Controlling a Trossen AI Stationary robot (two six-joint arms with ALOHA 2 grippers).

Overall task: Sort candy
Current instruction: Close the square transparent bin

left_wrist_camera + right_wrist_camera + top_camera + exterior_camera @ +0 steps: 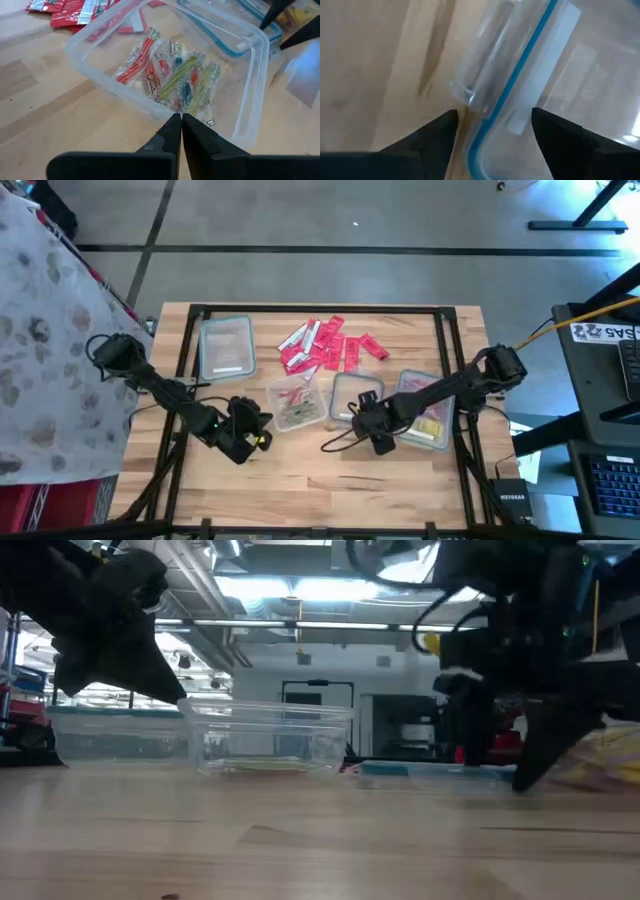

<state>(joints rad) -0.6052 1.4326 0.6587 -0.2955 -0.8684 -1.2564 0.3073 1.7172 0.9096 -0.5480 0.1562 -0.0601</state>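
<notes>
I hold the left pincer (262, 420) closed and empty at the 9 o'clock edge of the clear tub (297, 402), which already carries sorted sticks. The unsorted candy (325, 343) lies loose at 12 o'clock on the worktop (300, 480). The right pincer (492, 125) is spread open, empty, straddling the blue-rimmed lid (520, 75), probably to shift it.
</notes>
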